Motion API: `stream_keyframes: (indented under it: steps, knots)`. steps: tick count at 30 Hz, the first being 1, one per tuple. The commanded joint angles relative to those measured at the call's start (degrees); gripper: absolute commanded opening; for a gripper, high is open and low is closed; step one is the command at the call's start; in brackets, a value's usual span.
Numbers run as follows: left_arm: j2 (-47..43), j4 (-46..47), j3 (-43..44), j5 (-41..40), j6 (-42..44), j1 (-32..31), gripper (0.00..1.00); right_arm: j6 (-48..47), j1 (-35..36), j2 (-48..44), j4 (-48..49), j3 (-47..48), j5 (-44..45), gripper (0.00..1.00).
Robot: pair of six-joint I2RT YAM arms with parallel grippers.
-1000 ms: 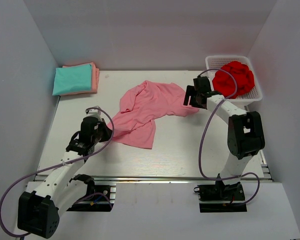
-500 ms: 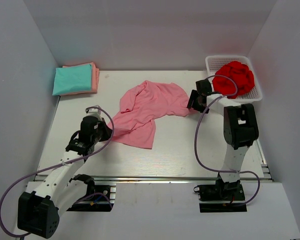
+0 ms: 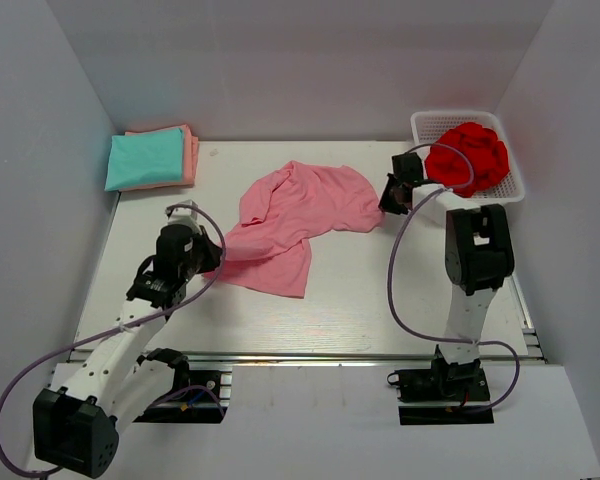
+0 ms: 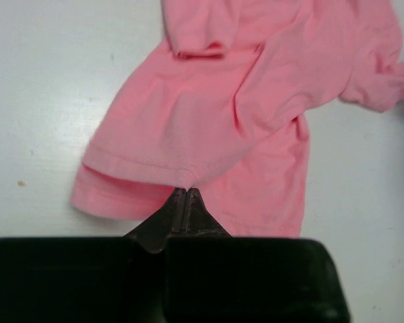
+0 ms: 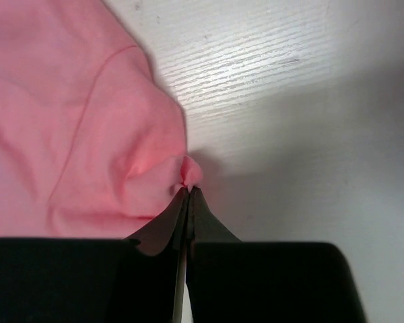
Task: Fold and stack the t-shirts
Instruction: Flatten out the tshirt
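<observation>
A light pink t-shirt (image 3: pixel 298 208) lies crumpled across the middle of the table. My left gripper (image 3: pixel 216 253) is shut on its near left hem (image 4: pixel 168 176), the fingertips pinched together on the cloth edge. My right gripper (image 3: pixel 384 208) is shut on the shirt's far right corner (image 5: pixel 190 171), where a small fold of pink bunches at the tips. A folded teal t-shirt (image 3: pixel 145 158) lies on a folded salmon-orange one (image 3: pixel 190 152) at the back left corner.
A white mesh basket (image 3: pixel 512 180) at the back right holds a bunched red cloth (image 3: pixel 468 155). White walls enclose the table on three sides. The right arm reaches, bent, over the table close to the basket.
My right gripper has come down and closed on the pink shirt's right corner. The left gripper has lifted its hem a little; the shirt's left edge has drawn tighter.
</observation>
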Motion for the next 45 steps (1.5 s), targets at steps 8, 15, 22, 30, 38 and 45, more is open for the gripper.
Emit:
stream_keyframes:
  steps: [8, 15, 22, 30, 38, 45]
  knots:
    - [-4.5, 2.4, 18.1, -8.7, 5.2, 0.3, 0.0, -3.8, 0.1, -32.7, 14.1, -5.3, -1.1, 0.0]
    - [-8.6, 2.9, 26.1, -16.7, 8.1, 0.3, 0.0, -9.6, -0.1, -45.0, 15.5, 0.7, 5.3, 0.0]
    - [-10.2, 3.0, 32.7, -16.1, 12.3, 0.3, 0.0, -17.0, 0.0, -51.3, 15.5, 9.4, 8.9, 0.0]
    - [-16.9, 0.3, 38.5, -17.4, 14.0, 0.3, 0.0, -22.3, 0.0, -58.8, 13.2, 18.1, 8.6, 0.0]
    - [-21.6, -2.4, 46.9, -15.1, 15.6, 0.3, 0.0, -23.2, 0.1, -67.5, 7.1, 21.1, 6.8, 0.0]
    - [-21.6, -4.4, 53.9, -12.1, 17.2, 0.8, 0.0, -23.0, -0.1, -70.7, 3.4, 24.8, 4.3, 0.0]
